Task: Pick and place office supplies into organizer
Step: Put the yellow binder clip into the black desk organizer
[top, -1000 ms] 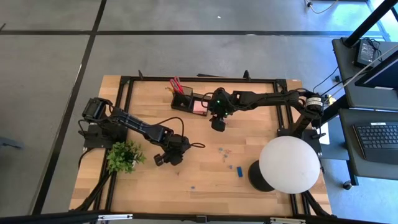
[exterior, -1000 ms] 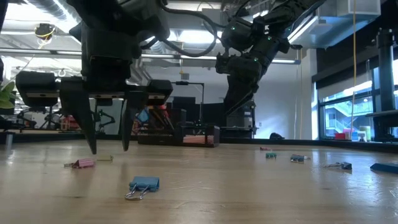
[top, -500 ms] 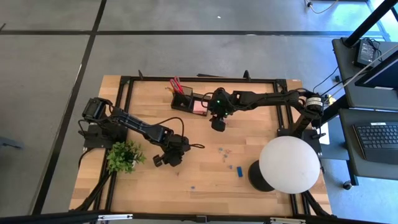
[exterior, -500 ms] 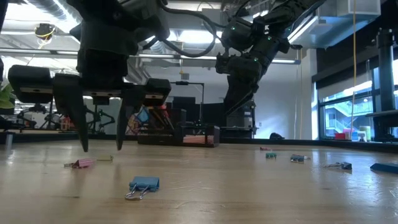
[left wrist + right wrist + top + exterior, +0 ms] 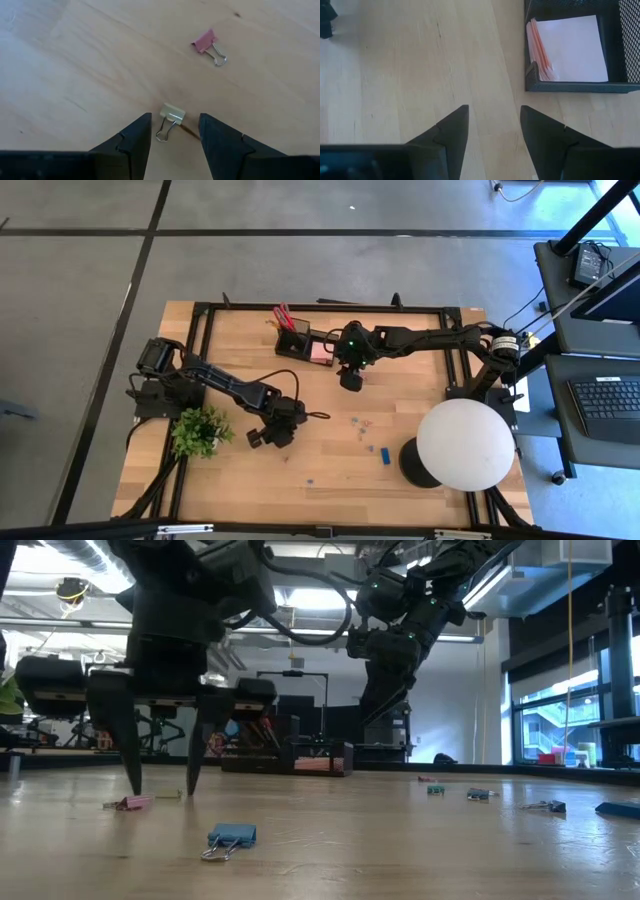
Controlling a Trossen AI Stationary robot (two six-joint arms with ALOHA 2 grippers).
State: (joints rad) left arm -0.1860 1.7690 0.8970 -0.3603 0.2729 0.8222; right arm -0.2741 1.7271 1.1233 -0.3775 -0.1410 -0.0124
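**Left gripper shifts over pale clip**

The left gripper (image 5: 175,137) has edged sideways since a second ago and now hangs just above the wooden table (image 5: 420,470), jaws open, a small cream binder clip (image 5: 170,120) lying between its fingertips. A pink binder clip (image 5: 207,44) lies nearby. The right gripper (image 5: 493,131), open and empty, hovers beside the black mesh organizer (image 5: 580,86), whose tray holds the pink square sticky-note pad (image 5: 570,49).

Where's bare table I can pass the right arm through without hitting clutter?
Bare wood lies between the organizer and the left gripper, and along the back-left edge. Crowded: small clips and a blue block beside the lamp; plant front-left.
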